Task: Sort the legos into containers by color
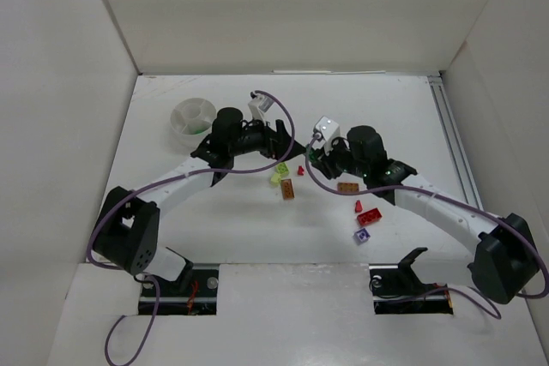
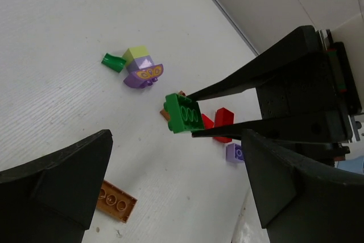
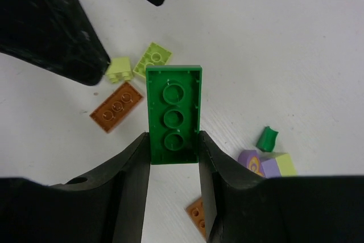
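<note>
Right gripper [image 3: 173,140]: narrow, its fingers pinching one short end of a green plate [image 3: 173,106].
Left gripper [image 2: 175,135]: spread wide, holding nothing, close to that plate.
Right wrist view: the plate's hollow underside with three round tubes; an orange-brown plate [image 3: 116,113] and lime bricks [image 3: 152,60] beyond it.
Left wrist view: the same underside at an angle, red bricks [image 2: 223,119] behind it.
Top view only: white dish [image 1: 178,130] at far left, well apart from the loose legos.
Dish contents: something green [image 1: 199,129] in one compartment; the rest too small to tell.

We see bright, even light on the white worktop [image 1: 240,229], faint soft shadows, and slightly blurred near tool fingers [image 2: 57,186].
</note>
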Controlling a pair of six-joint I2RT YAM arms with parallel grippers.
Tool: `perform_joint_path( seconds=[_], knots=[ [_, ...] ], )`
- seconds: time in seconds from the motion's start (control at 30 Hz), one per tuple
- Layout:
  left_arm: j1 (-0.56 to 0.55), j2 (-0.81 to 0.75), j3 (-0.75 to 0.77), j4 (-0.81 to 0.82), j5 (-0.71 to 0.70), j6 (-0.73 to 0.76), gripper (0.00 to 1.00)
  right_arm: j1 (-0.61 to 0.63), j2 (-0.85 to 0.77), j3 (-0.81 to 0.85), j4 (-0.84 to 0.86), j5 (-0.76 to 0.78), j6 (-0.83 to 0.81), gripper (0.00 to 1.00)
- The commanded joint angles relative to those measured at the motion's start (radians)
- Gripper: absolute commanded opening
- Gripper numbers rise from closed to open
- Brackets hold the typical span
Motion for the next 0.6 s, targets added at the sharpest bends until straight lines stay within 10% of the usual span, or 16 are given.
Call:
perform_joint_path(
  seconds=[0.0,0.33,0.57],
  knots=[
    [-0.001,0.009,0.040,0.054,0.010,-0.015,0.92,0.035,0.006,0.054,0.081,-0.044,-0.029,0.11],
    [-0.011,0.059,0.060,0.054,0.007,-0.025,0.68,0.064,-0.003,0.072,0.110,-0.041,-0.031,0.11],
    [-0.011,0.069,0.069,0.054,-0.011,-0.048,0.21,0.073,0.006,0.081,0.119,-0.041,-0.031,0.11]
  ],
)
